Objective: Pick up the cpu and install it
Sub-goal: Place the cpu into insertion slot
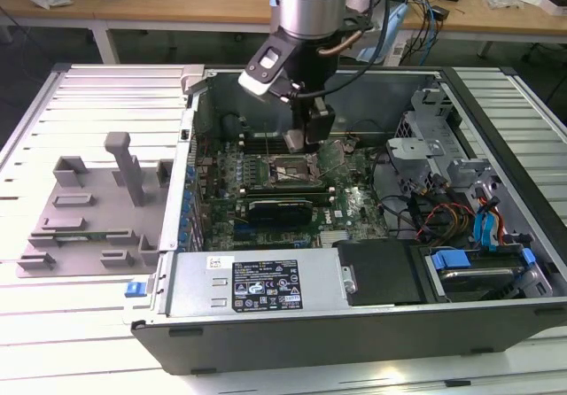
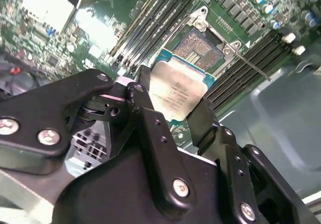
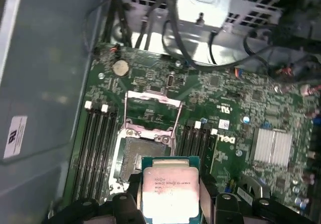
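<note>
Gripper point(image 1: 306, 140) clamped on cpu point(image 3: 170, 189), poised just over open motherboard socket point(image 2: 203, 47) inside computer case point(image 1: 354, 324)

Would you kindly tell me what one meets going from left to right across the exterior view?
Grey fixture tray → gripper holding the cpu over the motherboard → metal drive cage.
</note>
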Controlling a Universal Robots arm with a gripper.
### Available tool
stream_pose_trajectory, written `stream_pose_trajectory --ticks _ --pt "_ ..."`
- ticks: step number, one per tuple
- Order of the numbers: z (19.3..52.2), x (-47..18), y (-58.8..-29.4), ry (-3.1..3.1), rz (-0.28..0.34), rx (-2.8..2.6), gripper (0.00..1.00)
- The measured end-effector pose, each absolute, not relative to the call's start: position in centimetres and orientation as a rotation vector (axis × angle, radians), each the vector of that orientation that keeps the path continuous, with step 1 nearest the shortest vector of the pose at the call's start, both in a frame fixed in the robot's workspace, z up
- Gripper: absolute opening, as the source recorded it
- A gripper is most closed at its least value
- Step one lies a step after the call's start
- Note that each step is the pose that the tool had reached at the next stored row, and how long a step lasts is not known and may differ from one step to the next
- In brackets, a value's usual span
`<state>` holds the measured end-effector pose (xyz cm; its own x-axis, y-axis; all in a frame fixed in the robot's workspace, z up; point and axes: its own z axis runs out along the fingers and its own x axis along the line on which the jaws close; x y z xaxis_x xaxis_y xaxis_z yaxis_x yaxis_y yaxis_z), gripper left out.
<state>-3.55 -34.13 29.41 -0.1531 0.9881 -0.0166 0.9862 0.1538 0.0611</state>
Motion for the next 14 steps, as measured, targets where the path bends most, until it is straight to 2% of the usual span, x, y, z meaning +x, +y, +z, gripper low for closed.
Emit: stream_pose_trajectory --ticks 14 --pt "27.7 -3.6 -34.1 2.241 0.052 2.124 0.54"
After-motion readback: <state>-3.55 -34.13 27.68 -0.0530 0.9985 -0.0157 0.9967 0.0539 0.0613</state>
